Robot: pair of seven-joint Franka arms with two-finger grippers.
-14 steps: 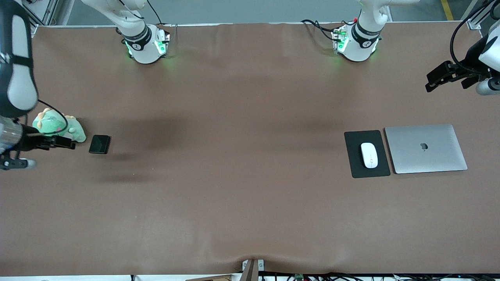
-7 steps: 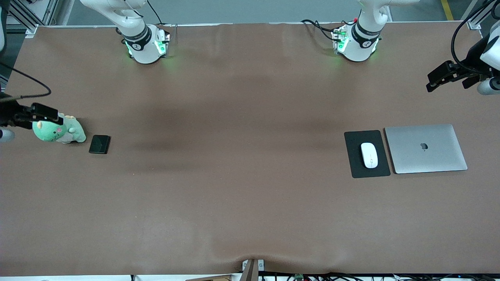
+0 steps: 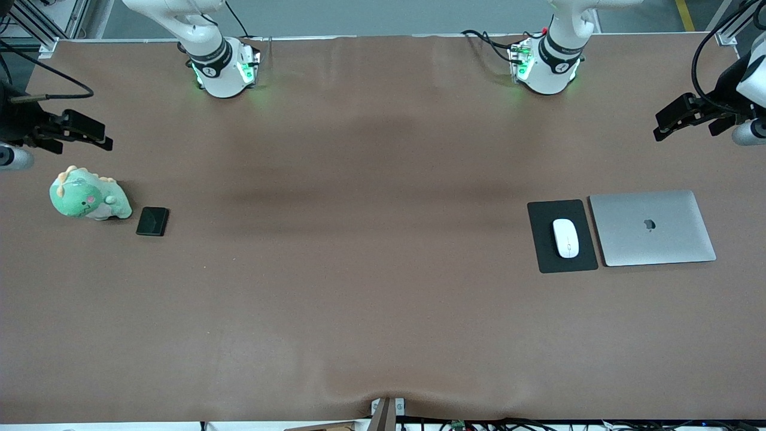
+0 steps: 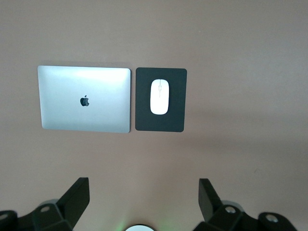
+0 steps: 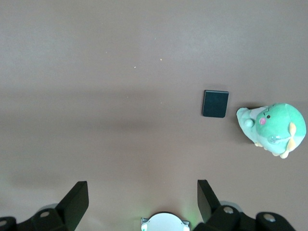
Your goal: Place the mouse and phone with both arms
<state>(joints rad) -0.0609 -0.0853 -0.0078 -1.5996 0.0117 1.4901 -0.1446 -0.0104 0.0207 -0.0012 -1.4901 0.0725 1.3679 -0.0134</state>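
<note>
The white mouse [image 3: 565, 237] lies on a black mat [image 3: 561, 258] beside a closed silver laptop [image 3: 652, 227] toward the left arm's end of the table; it also shows in the left wrist view [image 4: 159, 96]. The black phone [image 3: 152, 221] lies flat on the table beside a green plush dinosaur [image 3: 88, 198] toward the right arm's end; it also shows in the right wrist view [image 5: 215, 103]. My left gripper [image 3: 661, 127] is open and empty, high over the table's edge. My right gripper [image 3: 99, 136] is open and empty, high over the table's edge, above the plush.
The plush also shows in the right wrist view [image 5: 273, 129], and the laptop [image 4: 85, 98] and mat [image 4: 176, 101] in the left wrist view. Both arm bases [image 3: 221, 69] [image 3: 544, 66] stand along the table's back edge. Brown cloth covers the table.
My right gripper has swung away from the plush and phone toward the robots' edge of the table, rising. The left gripper has barely moved. The phone and mouse lie unchanged.
</note>
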